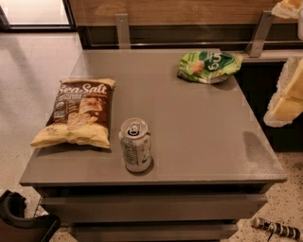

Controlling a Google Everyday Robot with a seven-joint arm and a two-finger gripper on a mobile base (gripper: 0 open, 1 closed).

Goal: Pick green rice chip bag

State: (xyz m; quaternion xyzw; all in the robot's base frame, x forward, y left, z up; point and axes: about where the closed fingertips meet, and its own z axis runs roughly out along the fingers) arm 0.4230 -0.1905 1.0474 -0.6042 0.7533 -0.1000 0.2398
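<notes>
The green rice chip bag (209, 66) lies flat at the far right of the grey table (199, 137), bright green with white lettering and a tan rice-cake picture. My gripper (289, 52) hangs at the right edge of the view, just right of the bag and beyond the table's right side. Its two cream fingers stand wide apart, one at the top right corner (287, 8) and one lower down (287, 97). It is open and holds nothing. It is not touching the bag.
A large brown-and-yellow "Sea Salt" bag (75, 113) lies at the table's left. A drink can (135, 144) stands upright near the front edge. A wall with metal brackets (122, 29) runs behind. A black object (19, 218) sits on the floor at lower left.
</notes>
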